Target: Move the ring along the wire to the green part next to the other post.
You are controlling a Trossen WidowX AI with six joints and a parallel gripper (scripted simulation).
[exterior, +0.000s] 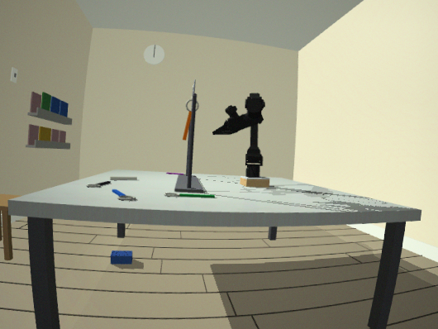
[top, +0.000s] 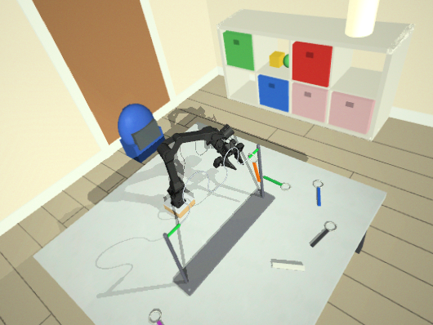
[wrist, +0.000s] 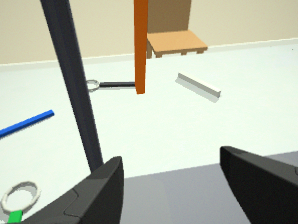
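Beside the brown door panel [top: 106, 61], your black arm [top: 173, 175] [exterior: 254, 136] bends over the pale table [top: 135, 220] [exterior: 231, 215] [wrist: 190, 120]. Right of it, your gripper [top: 227, 166] [exterior: 213, 132] [wrist: 171, 159] is open, fingers apart, holding nothing. Next, the ring [top: 252, 162] [exterior: 187, 108] with its orange handle [top: 256, 171] [exterior: 187, 126] [wrist: 140, 50] hangs by the far post [top: 261, 171] [exterior: 191, 145] [wrist: 75, 80].

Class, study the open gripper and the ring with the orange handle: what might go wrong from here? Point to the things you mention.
The gripper [top: 233, 165] [exterior: 215, 132] [wrist: 171, 159] is open and clear of the orange handle [top: 256, 171] [exterior: 187, 126] [wrist: 140, 50]. In the top view the thin wire [top: 225, 158] loops close by the gripper, so backing away carelessly might brush its grey part. The handle hangs tilted in the exterior view, so the ring [top: 253, 162] [exterior: 192, 105] may swing or slide.
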